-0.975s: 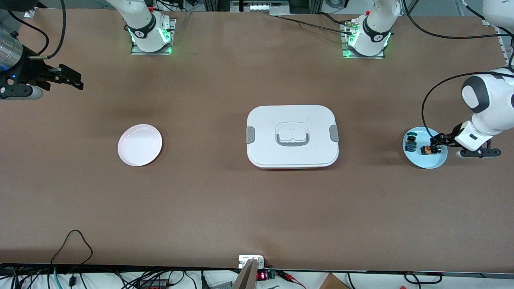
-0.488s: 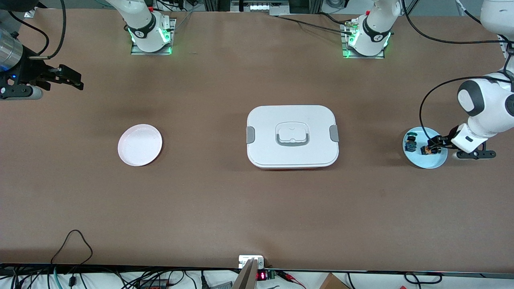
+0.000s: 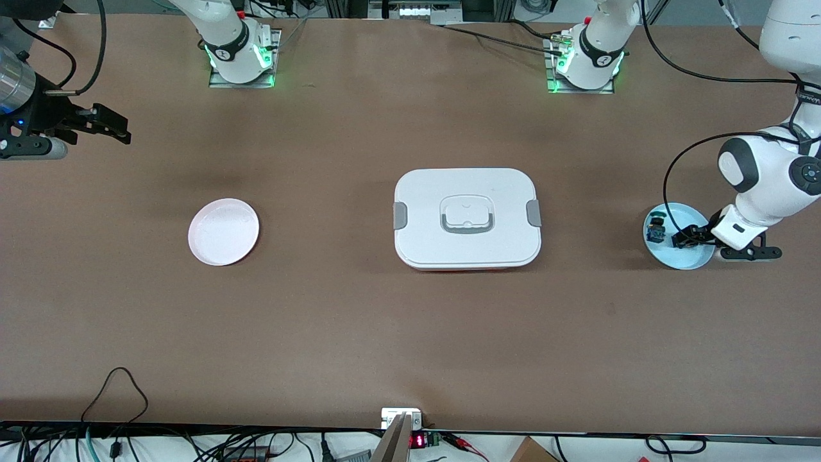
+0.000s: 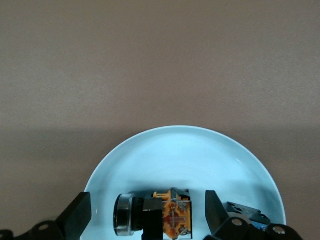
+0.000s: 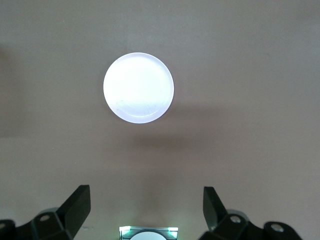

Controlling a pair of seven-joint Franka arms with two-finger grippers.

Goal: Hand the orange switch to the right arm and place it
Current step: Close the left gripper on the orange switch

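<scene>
Two switches (image 3: 667, 232) lie on a plate (image 3: 689, 260), a lidded box (image 3: 467, 217) mid-table.

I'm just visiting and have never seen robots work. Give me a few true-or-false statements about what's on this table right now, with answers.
1. The orange switch lies on the light blue plate. True.
2. The left hand is shut on the switch. False: its fingers stand open on either side of it.
3. The pink plate holds a switch. False: it holds nothing.
4. The white lidded box sits between the two plates. True.
5. The right hand waits open above the table. True.
</scene>
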